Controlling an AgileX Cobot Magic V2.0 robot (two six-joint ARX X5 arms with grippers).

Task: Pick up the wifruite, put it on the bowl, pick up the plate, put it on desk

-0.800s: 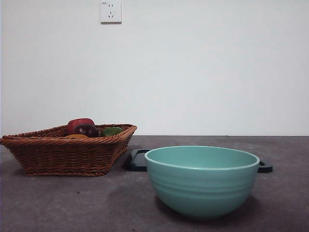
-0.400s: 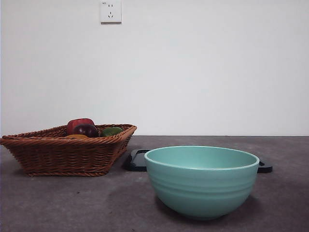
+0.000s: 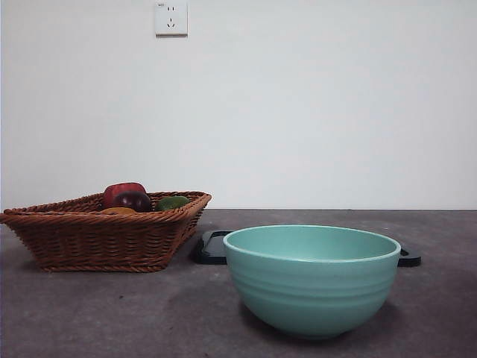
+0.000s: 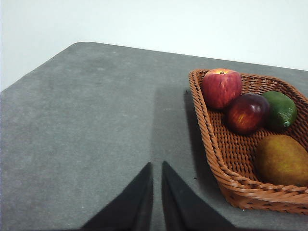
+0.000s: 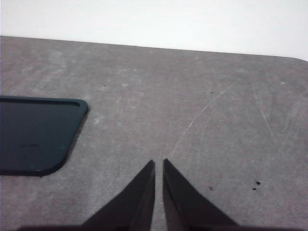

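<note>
Nothing is done yet: the wifruite (image 4: 281, 160) lies in the wicker basket (image 4: 211, 144), the bowl (image 3: 311, 280) is empty, and both the left gripper (image 4: 156, 168) and right gripper (image 5: 159, 166) hover with jaws nearly closed, holding nothing.

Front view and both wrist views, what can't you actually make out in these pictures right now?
- wifruite: in the front view only a sliver shows above the basket rim.
- dark tray: the bowl hides its middle in the front view; the right wrist view cuts it at the edge.
- bowl: its inside is hidden by its near wall; neither wrist view shows it.
- left gripper and right gripper: out of the front view.
</note>
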